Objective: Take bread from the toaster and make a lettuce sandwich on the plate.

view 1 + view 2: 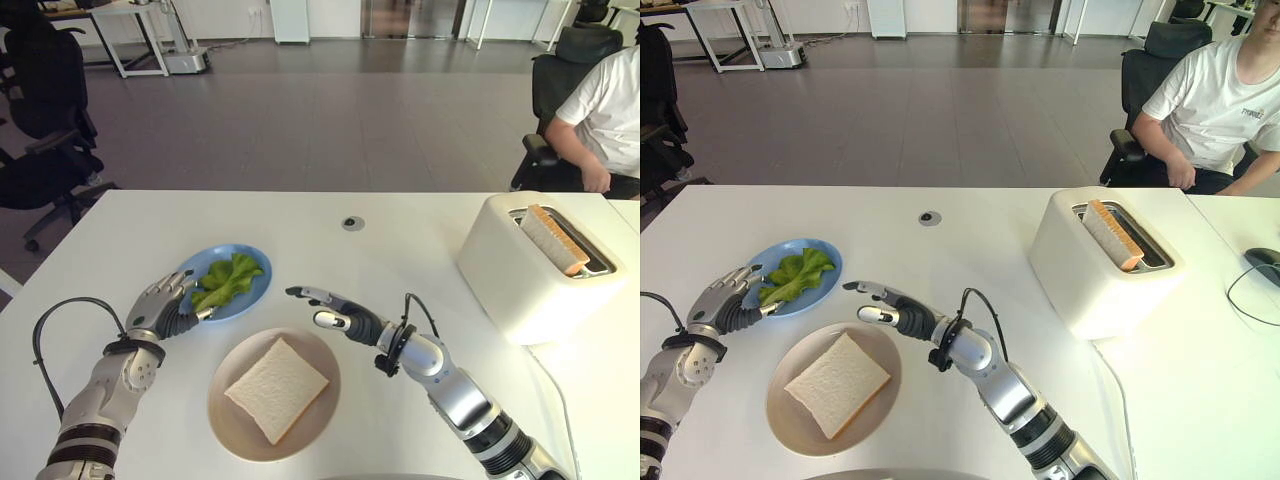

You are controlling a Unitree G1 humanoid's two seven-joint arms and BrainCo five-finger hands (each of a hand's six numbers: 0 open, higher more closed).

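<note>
White table (pixel 400 250), seen from the robot's head cam: a sandwich half-built. A round tan plate (pixel 232 430) sits near the front edge, left of centre, w/ one slice of white bread (pixel 277 388) lying flat on it, corner-on to the robot. Just behind it, touching or nearly so, is a small blue plate (pixel 256 295) carrying a green lettuce leaf (pixel 228 280).

L hand (pixel 165 305) is moving at the blue plate's left rim, reaching in to the near end of the leaf; it isn't gripping the lettuce. R hand (pixel 335 310) moves well above bare table just right of the blue plate and by the tan plate's far-right rim. Its fingers (pixel 303 294) are stretched out flat and narrowly spread, pointing left toward the lettuce, holding nothing.

By the right edge stands a white toaster (pixel 520 280), well apart from both plates. A 2nd slice, toasted (pixel 553 240), stands upright in its slot, its top clear of the body. A small round grey cap (pixel 352 223) is set in the tabletop near the middle of the far edge.
</note>
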